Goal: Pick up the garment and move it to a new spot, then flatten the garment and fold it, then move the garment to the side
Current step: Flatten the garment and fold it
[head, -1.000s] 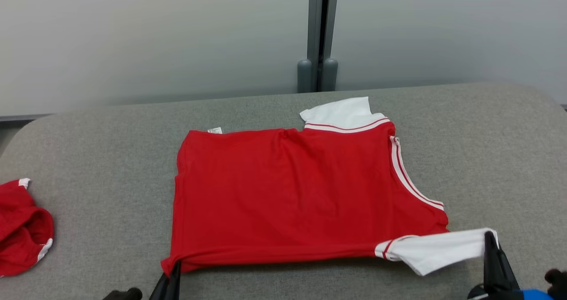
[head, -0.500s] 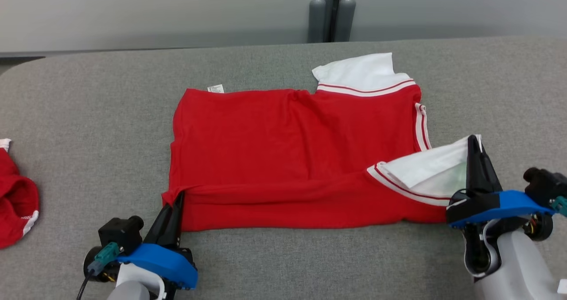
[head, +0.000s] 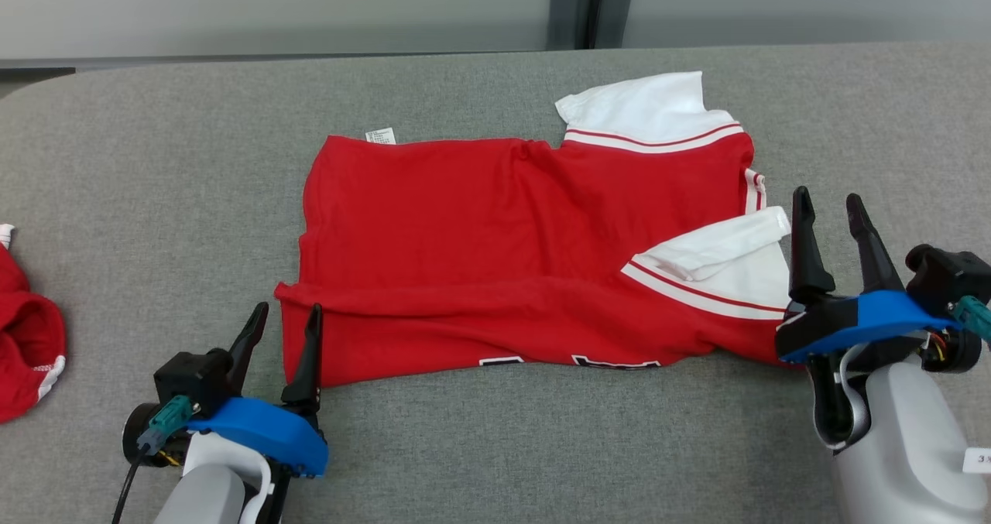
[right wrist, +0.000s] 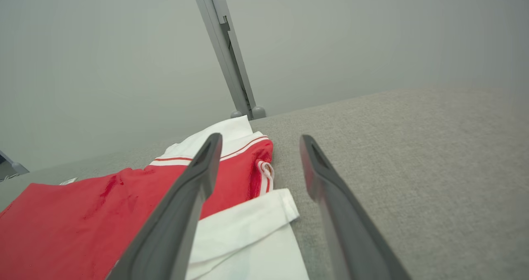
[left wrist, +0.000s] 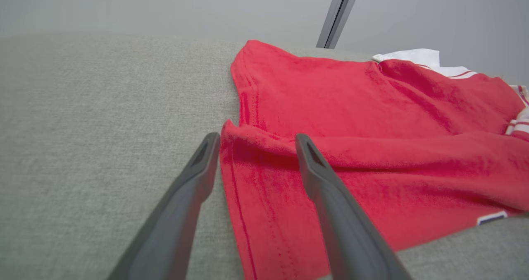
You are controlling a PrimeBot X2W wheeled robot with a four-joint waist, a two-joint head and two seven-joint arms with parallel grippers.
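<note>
1. On the grey fabric-covered tabletop (head: 155,160), the red short-sleeved shirt with white striped sleeves (head: 495,222) lies spread out in the middle. Its near edge is doubled over itself in a long folded band (head: 503,327).
2. My left end effector (head: 288,308) has its fingers apart and holds nothing. In the left wrist view the band's red corner (left wrist: 248,147) lies right between them. If I back out low, a finger could hook that corner and drag the fold open.
3. My right end effector (head: 825,194) is also spread and empty, just beside the tucked-in white sleeve (head: 728,257). That sleeve sits rumpled and a little raised. In the right wrist view one finger overlaps it, so a sideways sweep could flip it back out.
4. The folded band looks uneven to me. It bulges near the left corner, and a sliver of white print shows at the near edge. I judge that folding again without smoothing would lock in a skewed, lumpy result.
5. A second, crumpled red garment (head: 27,338) sits at the tabletop's left edge, well apart from the shirt. If I slide the finished shirt to that side, the two could bunch together and undo the fold.
</note>
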